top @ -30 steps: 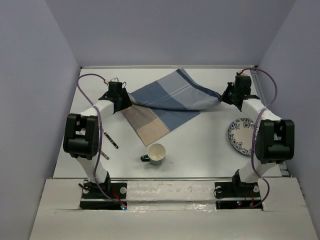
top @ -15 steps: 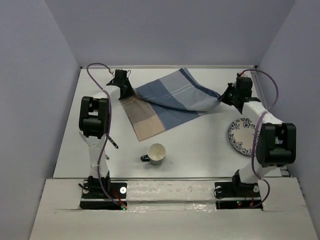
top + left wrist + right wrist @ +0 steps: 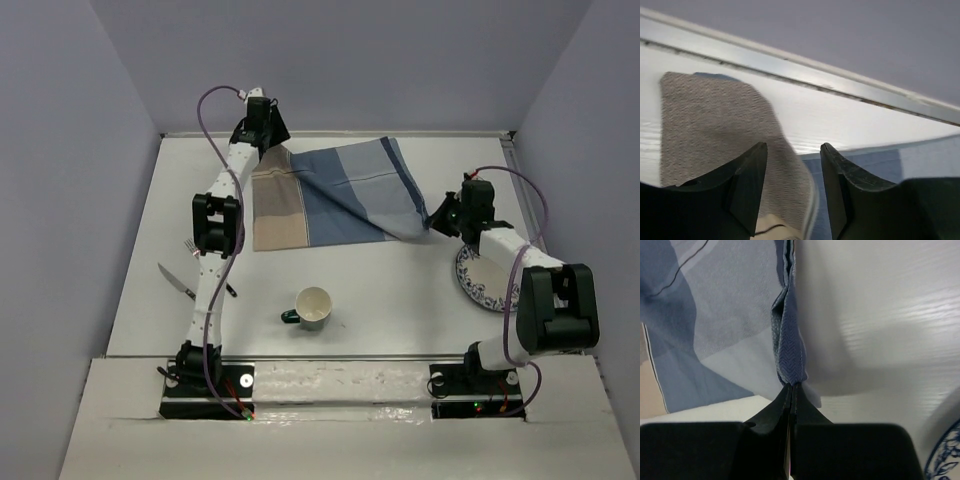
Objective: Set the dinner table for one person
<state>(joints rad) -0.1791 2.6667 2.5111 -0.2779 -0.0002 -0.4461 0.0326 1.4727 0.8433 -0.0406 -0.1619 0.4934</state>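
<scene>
The blue-and-tan patchwork placemat (image 3: 330, 195) lies partly spread on the far half of the white dinner table (image 3: 400, 290). My left gripper (image 3: 272, 138) is stretched to the far edge, over the placemat's far-left tan corner (image 3: 715, 120). Its jaws are open (image 3: 792, 155), with the cloth lying under them. My right gripper (image 3: 437, 218) is shut on the placemat's bunched blue right corner (image 3: 790, 355) and holds it just above the table; its fingertips (image 3: 791, 387) pinch the fold. That side of the cloth is still folded over.
A cream cup (image 3: 314, 305) with a dark handle stands near the front centre. A blue-patterned plate (image 3: 485, 275) lies at the right under my right arm. A knife (image 3: 175, 282) and a fork (image 3: 190, 245) lie at the left beside the left arm. Walls close three sides.
My left arm has swung out to the far edge, dragging the placemat's left corner back and spreading the tan side flat. My right gripper has moved nearer with the right corner.
</scene>
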